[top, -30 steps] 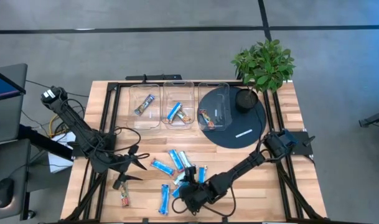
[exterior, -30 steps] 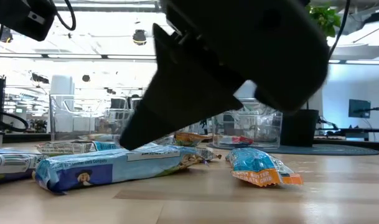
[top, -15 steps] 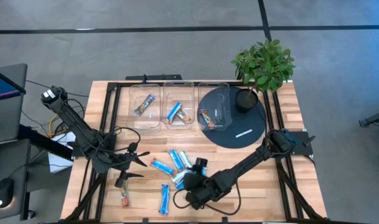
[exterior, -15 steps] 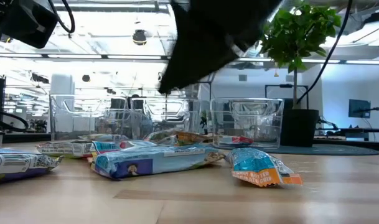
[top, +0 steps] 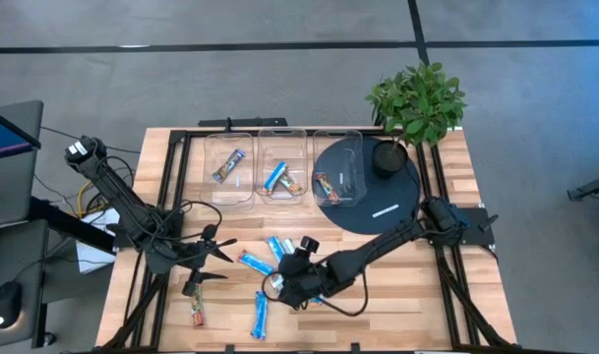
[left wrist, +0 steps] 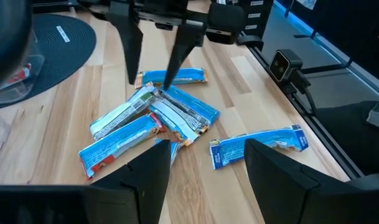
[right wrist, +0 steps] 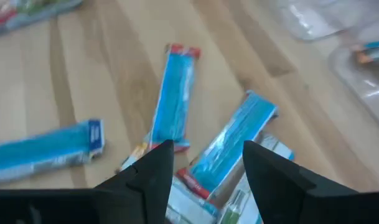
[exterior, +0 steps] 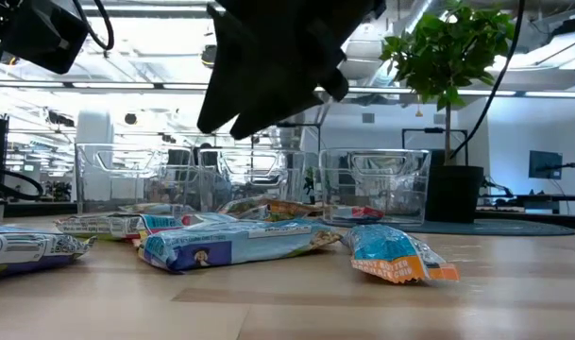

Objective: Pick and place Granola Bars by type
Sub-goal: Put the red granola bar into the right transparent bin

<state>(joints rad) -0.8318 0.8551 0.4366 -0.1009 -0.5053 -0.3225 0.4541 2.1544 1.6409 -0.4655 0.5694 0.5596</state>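
We see 3 clear bins (top: 229,167) (top: 282,163) (top: 340,167) in a row at the far edge of the wood table (top: 447,295). Potted plant (top: 415,103) sits at the far right corner on a dark round mat (top: 373,197), w/ a small white mark (top: 385,210) on the mat. Laptop (top: 6,133) off to the left.

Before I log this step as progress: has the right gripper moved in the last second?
Yes. The right gripper has moved up the high view, toward the clear bins.

High straight down; low level; wrists near bars (top: 259,264).
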